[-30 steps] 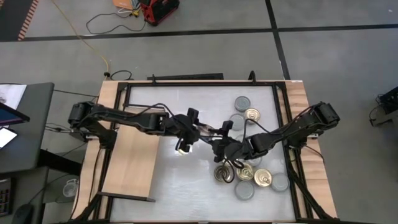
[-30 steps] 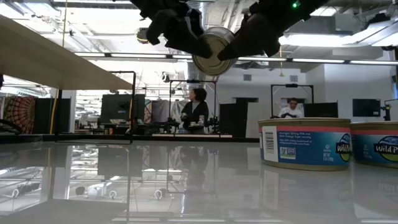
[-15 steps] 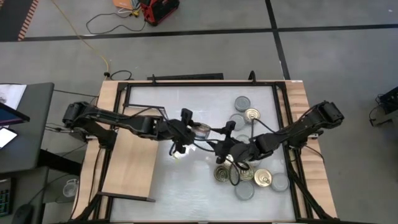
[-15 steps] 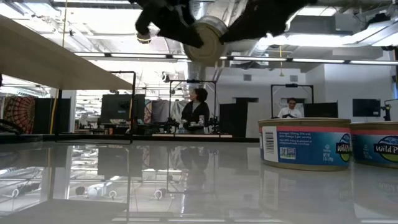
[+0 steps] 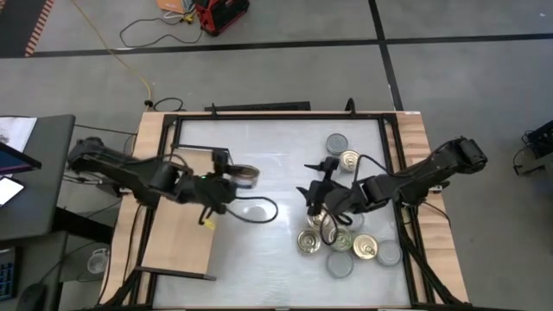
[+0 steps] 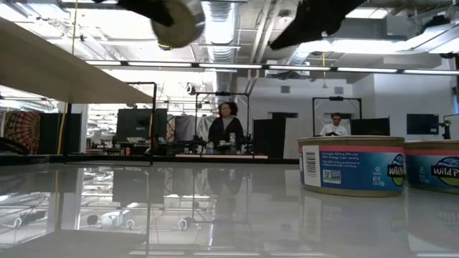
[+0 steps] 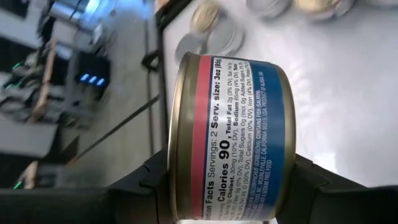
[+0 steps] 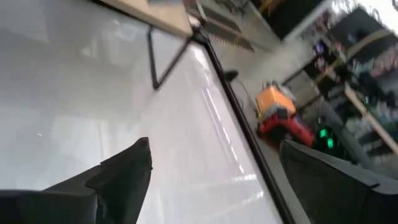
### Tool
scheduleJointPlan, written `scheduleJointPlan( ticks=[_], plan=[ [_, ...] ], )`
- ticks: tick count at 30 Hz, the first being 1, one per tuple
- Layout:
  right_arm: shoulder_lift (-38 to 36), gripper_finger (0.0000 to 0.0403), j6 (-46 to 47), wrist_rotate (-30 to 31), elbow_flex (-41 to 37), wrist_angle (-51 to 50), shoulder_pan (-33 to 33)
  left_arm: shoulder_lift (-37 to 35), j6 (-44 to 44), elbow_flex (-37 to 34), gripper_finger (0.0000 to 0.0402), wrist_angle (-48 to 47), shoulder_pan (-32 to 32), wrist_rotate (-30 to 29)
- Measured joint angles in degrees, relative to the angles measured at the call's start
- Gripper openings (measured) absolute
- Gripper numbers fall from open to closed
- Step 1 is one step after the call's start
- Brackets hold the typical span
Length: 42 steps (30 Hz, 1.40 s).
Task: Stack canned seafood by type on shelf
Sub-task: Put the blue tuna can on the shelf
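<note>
You see red device (image 5: 220, 15) on floor beyond table's far edge, black cable (image 5: 121, 53) trailing from it. Dark desk (image 5: 34, 173) sits beside table's left side. Low view shows two people, one standing (image 6: 226, 127), one seated (image 6: 334, 127), well behind table.

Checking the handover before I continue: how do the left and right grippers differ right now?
The left gripper is shut on a can near the shelf, held tilted above the table; the right gripper holds nothing. The left fingers clamp the can's flat ends; the right fingers stand wide apart. The right gripper is beside the loose cans. Both hang clear of the tabletop.
</note>
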Motion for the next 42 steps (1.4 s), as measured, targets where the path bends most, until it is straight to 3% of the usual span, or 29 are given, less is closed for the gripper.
scheduleJointPlan(
  ticks=[6, 13, 19, 26, 35, 42],
  plan=[
    [0.49, 0.0377, 3.32, -0.11, 0.00, 0.01, -1.96, -0.74, -13.97, 0.00, 0.0181, -12.46, -4.60, -5.45],
    [0.42, 0.0376, 5.37, -0.11, 0.00, 0.77, -2.61, -0.60, -33.82, 0.00, 0.0184, -30.99, -6.31, -6.19],
    [0.47, 0.0376, 5.42, -0.24, 0.00, 3.00, -2.99, -0.62, -43.66, 0.00, 0.0184, -42.42, -6.42, -3.84],
    [0.47, 0.0376, 6.17, -0.28, 0.00, 6.11, -2.93, -0.60, -49.78, -0.67, 0.0185, -48.32, -6.41, -0.88],
    [0.47, 0.0376, 8.37, -0.28, 0.00, 6.18, -2.93, 0.64, -50.07, -0.70, 0.0187, -48.43, -6.20, 3.75],
    [0.49, 0.0376, 8.39, -0.31, -0.02, 6.15, -2.92, 4.70, -49.89, -0.70, 0.0234, -48.39, -6.11, 3.28]
  ],
)
